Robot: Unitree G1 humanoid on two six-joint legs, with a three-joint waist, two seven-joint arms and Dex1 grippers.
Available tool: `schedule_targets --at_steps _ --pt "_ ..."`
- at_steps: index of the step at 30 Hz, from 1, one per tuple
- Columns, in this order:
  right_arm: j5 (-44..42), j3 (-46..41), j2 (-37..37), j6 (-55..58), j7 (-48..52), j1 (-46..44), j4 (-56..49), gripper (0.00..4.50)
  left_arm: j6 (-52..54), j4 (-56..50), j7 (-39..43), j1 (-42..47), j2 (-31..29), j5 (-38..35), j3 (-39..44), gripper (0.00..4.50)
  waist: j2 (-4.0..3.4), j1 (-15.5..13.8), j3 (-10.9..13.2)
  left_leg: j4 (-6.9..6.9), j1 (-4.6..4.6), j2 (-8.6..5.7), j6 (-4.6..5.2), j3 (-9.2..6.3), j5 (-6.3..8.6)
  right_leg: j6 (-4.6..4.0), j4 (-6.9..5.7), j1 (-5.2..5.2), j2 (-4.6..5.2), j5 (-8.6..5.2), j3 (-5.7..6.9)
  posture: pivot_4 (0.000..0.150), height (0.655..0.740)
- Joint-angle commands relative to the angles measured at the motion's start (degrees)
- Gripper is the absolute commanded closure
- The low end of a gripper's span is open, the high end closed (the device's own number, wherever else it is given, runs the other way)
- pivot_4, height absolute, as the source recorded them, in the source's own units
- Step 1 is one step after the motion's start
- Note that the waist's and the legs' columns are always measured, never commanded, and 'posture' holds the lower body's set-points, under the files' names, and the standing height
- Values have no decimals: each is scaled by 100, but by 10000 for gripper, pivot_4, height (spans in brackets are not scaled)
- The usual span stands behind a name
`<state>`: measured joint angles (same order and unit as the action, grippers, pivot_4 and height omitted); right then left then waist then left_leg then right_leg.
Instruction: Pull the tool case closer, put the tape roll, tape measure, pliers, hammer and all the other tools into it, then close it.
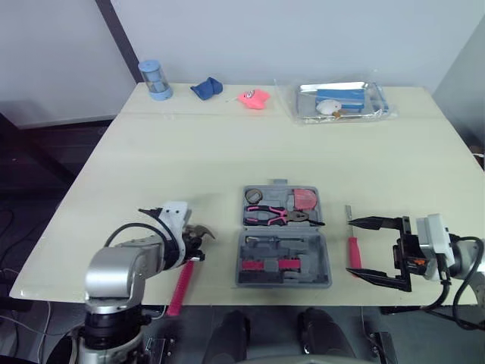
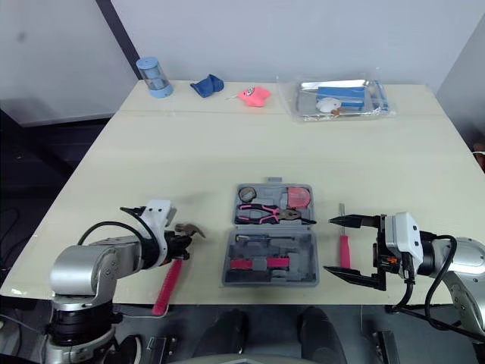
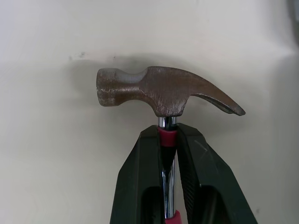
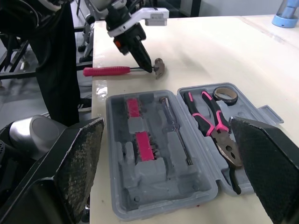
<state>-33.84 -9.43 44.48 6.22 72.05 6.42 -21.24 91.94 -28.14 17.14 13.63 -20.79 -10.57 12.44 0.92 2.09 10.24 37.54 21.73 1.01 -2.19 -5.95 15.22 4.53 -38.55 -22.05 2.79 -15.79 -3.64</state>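
The grey tool case (image 1: 259, 250) lies open near the table's front edge. Its far half holds the pink-handled pliers (image 1: 280, 216), the tape roll (image 1: 254, 196) and the red tape measure (image 1: 305, 199). To the left of the case, my left gripper (image 3: 167, 133) is shut on the hammer's (image 3: 159, 91) shaft just below the steel head. The pink handle (image 1: 180, 284) runs back past the table edge. To the right of the case, my right gripper (image 1: 352, 247) is open, its fingers well above a red-handled screwdriver (image 2: 343, 250) lying on the table.
Along the far edge stand a blue container (image 1: 155, 80), a blue object (image 1: 206, 88), a pink object (image 1: 254, 98) and a clear bag holding a tray (image 1: 341, 101). The case's near half holds a small screwdriver (image 4: 175, 126) and red inserts.
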Motion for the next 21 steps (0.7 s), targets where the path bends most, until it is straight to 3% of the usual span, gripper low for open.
schedule_targets --at_steps 1,10,19,21 --pt "-91 -97 -14 -39 -21 44 -158 0 -343 123 -331 80 97 206 127 44993 0 2 0 0 0 0 0 1 0 0 0 0 0 0 0 1500 7400" --pt "-55 -87 -20 -67 -64 65 -134 0 -1585 694 -569 40 193 224 4 44993 -3 -16 -2 0 0 -1 -1 2 0 0 0 0 2 0 -2 1500 7400" --pt "-61 -106 14 -58 -37 33 -93 0 -2105 622 -628 -122 400 95 160 1816 -3 -20 -2 0 1 -4 -1 3 0 0 3 0 4 0 -2 1500 7400" --pt "-54 -109 13 -64 -33 54 -93 0 -2122 388 -589 -273 356 46 225 1816 -3 -3 -2 0 1 -4 -1 3 0 0 3 0 4 0 -2 1500 7400"
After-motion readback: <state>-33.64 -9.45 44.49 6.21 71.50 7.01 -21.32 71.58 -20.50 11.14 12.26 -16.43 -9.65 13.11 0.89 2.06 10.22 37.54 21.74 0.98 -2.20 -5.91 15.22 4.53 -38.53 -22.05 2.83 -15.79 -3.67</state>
